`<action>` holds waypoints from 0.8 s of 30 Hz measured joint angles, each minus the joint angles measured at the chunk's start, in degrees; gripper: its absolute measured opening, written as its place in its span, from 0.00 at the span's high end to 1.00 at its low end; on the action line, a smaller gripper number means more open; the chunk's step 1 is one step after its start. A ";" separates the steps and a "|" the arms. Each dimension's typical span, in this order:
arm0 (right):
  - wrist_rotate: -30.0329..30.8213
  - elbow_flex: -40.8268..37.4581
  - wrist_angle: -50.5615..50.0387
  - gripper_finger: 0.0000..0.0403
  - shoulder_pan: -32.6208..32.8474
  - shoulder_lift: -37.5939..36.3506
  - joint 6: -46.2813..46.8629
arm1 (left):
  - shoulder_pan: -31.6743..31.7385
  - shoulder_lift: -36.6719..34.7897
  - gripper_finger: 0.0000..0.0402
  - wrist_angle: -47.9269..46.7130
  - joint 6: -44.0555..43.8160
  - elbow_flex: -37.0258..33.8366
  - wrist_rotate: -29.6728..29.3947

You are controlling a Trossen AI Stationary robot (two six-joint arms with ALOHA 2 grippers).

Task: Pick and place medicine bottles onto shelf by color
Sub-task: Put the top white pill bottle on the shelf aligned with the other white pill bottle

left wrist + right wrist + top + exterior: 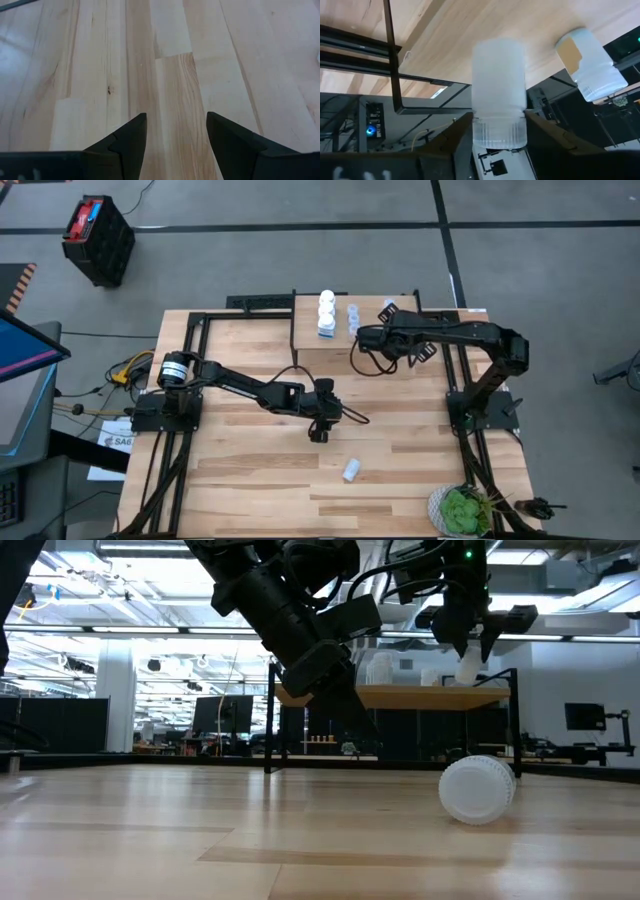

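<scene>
Left gripper (318, 436) is spread and empty over the tabletop (250, 480), with a loose bottle (350, 470) on its side nearby. At the shelf (322, 355), the right gripper (362, 337) brackets a white bottle (499, 90); I can't tell whether it's pinched or freed. I read this as placing. Next: clean release, straight retreat.

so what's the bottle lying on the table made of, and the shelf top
Bottle lying on the table: looks like opaque white plastic, matte, with a moulded ribbed cap. Shelf top: pale wood with visible grain, smooth finish; its thin black legs look like metal.
</scene>
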 joint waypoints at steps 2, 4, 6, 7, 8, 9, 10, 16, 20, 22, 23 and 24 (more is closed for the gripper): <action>-0.01 0.00 -0.02 0.49 -0.37 0.00 0.00 | 0.00 0.00 0.52 0.00 -0.01 0.00 0.01; 0.01 0.00 0.02 0.45 -0.45 0.00 0.00 | 0.00 0.00 0.52 0.00 0.01 0.00 0.01; 0.03 0.00 0.02 0.42 -0.44 0.00 0.00 | 0.00 0.00 0.52 -0.02 0.01 0.00 0.00; 0.03 0.00 0.04 0.41 -0.41 0.00 0.01 | 0.00 0.00 0.52 -0.02 0.01 0.00 0.01; 0.06 0.00 0.07 0.40 -0.40 0.00 0.02 | 0.00 0.00 0.52 -0.02 0.01 0.00 0.01; 0.07 0.00 0.07 0.39 -0.40 0.00 0.02 | 0.00 0.00 0.52 -0.02 0.01 0.00 0.00; 0.08 0.00 0.06 0.39 -0.40 0.00 0.03 | 0.00 0.00 0.52 -0.02 0.01 0.00 0.01; 2.37 -0.02 0.04 0.39 0.17 0.00 1.81 | 0.00 0.00 0.52 -0.04 0.01 0.00 0.01; 7.78 -0.03 0.04 0.39 1.39 -0.12 7.45 | 0.00 0.00 0.52 -0.04 0.02 0.00 0.01; 8.92 -0.04 -0.02 0.39 2.19 -0.75 8.88 | 0.00 0.00 0.52 -0.04 0.01 0.00 0.00; 8.95 -0.04 -0.04 0.39 2.69 -1.12 9.10 | 0.00 0.00 0.52 -0.04 0.02 0.00 0.00; 8.95 -0.04 0.00 0.39 3.14 -1.53 9.29 | 0.00 0.00 0.52 -0.04 0.01 0.00 0.00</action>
